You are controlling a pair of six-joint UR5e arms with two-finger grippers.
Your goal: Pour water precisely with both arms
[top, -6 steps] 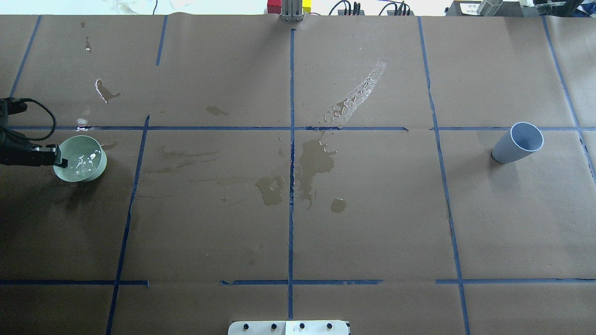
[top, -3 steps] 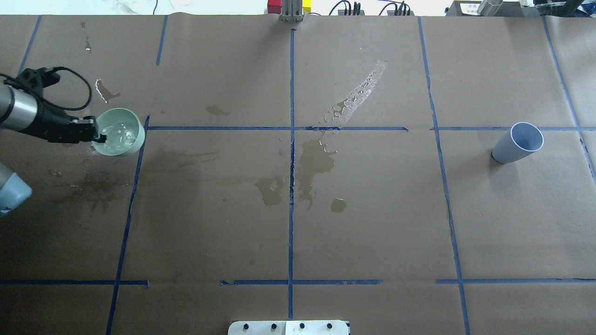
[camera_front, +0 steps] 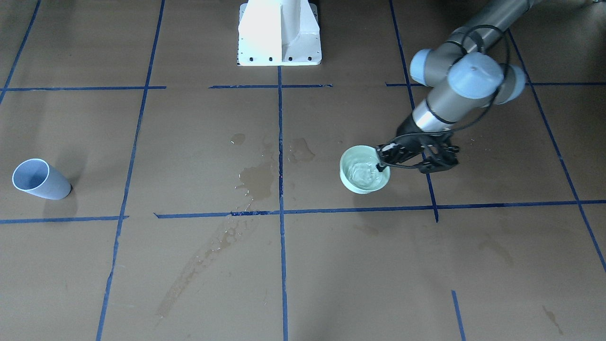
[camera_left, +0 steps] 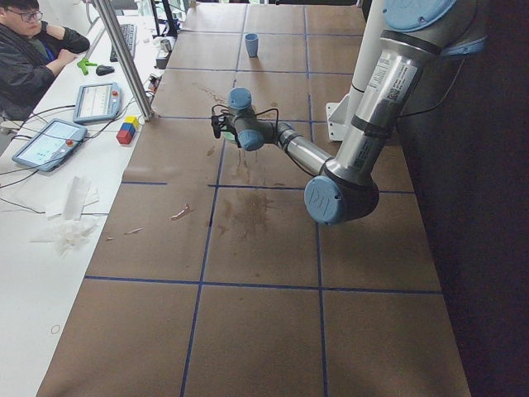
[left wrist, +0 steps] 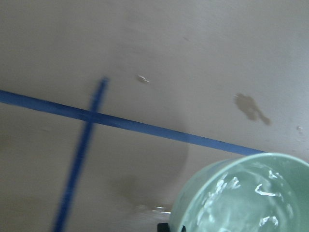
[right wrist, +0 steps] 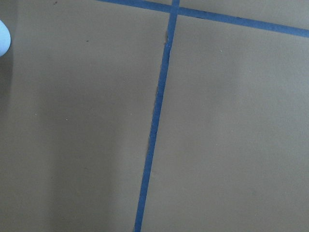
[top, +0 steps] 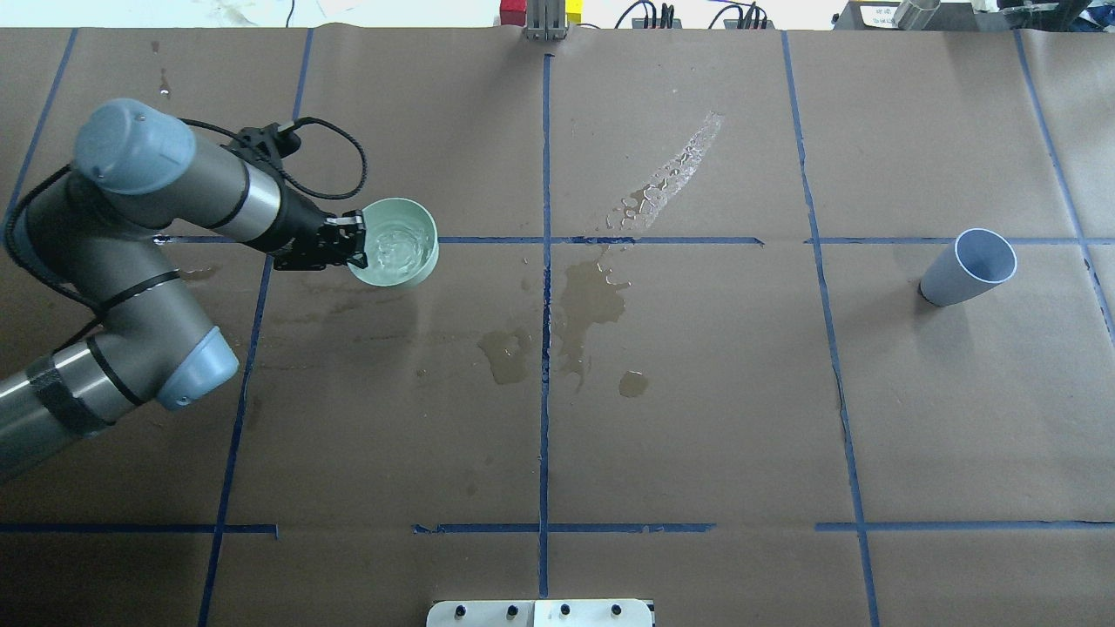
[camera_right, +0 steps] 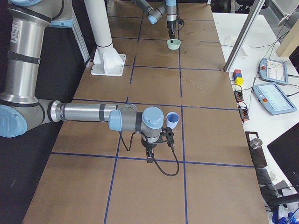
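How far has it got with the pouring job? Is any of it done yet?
Early. Done: the left gripper has gripped the green cup by its rim, water inside. In hand: it holds that cup over the left of the table. Left: no pour yet; the blue-grey cup stands far right, with the right arm beside it.

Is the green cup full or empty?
Not empty: the green cup, held by the left gripper, shows rippling water inside.
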